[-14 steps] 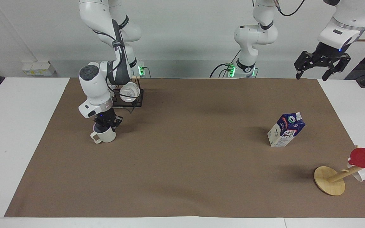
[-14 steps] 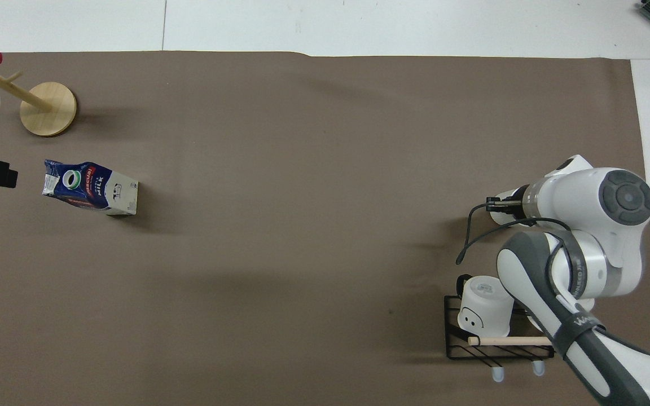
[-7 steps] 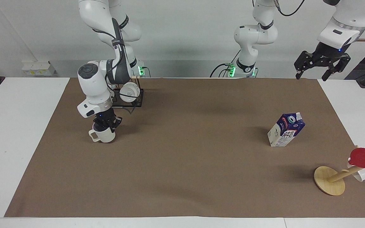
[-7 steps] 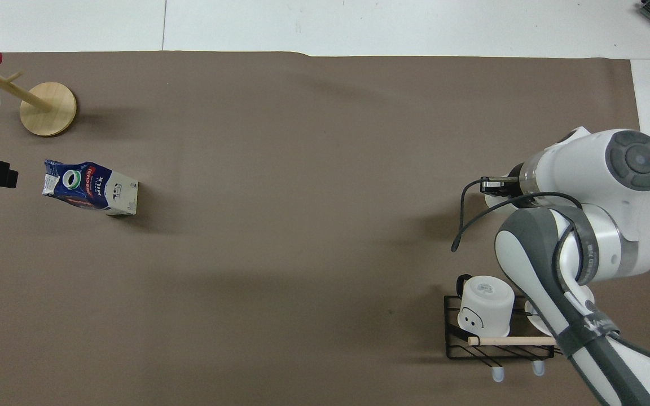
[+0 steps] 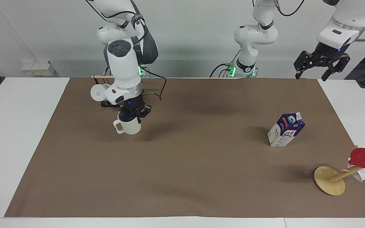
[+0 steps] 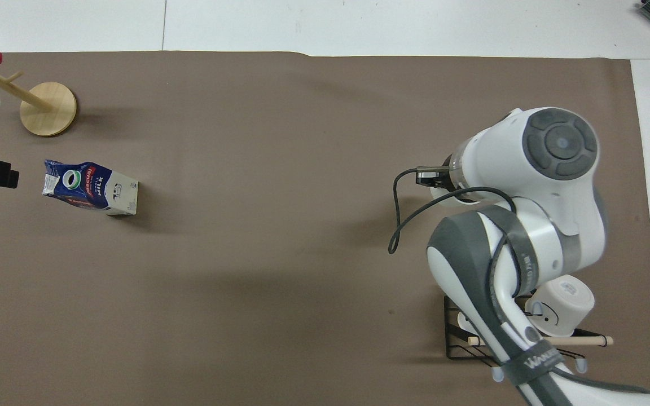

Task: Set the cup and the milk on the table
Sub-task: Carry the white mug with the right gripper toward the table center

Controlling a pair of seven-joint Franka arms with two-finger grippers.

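Presently the cup (image 5: 128, 125) is pinched at its rim by the right end effector (image 5: 134, 112) above the bench (image 5: 201, 164); the left end effector (image 5: 321, 65) is held spread, waiting off at its own side.

The right arm bends down from its base with the wrist pointing straight down, and its right pincer (image 5: 134, 113) hangs in the air over the brown mat of the counter (image 5: 182, 177), clamped on the rim of the cup (image 5: 128, 126), which is clear of the mat. In the overhead view the arm's big white joint covers the pincer. The left arm waits, raised high at its own end of the counter, its left pincer (image 5: 320, 67) spread wide, fingers pointing down.
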